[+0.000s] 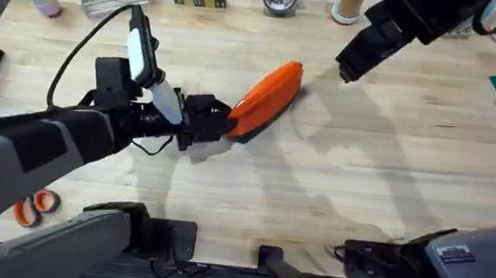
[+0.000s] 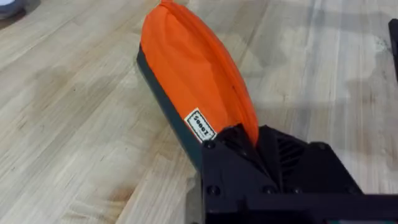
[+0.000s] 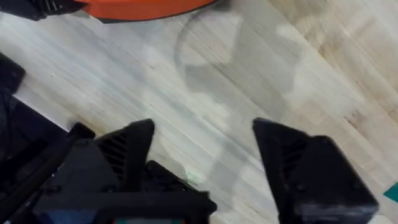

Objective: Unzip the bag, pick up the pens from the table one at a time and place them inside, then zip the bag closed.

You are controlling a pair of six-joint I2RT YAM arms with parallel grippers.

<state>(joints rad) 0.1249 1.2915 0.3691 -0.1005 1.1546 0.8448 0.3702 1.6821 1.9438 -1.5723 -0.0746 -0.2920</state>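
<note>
- My left gripper point(image 1: 218, 122) pinches the near end of the orange pencil pouch point(image 1: 265, 100), which lies slanted on the counter point(image 1: 391, 171). I should let go of that end now.
- My right gripper point(image 1: 346, 71), spread and empty, hangs just beyond the pouch's far end; it has no more to do there.
</note>
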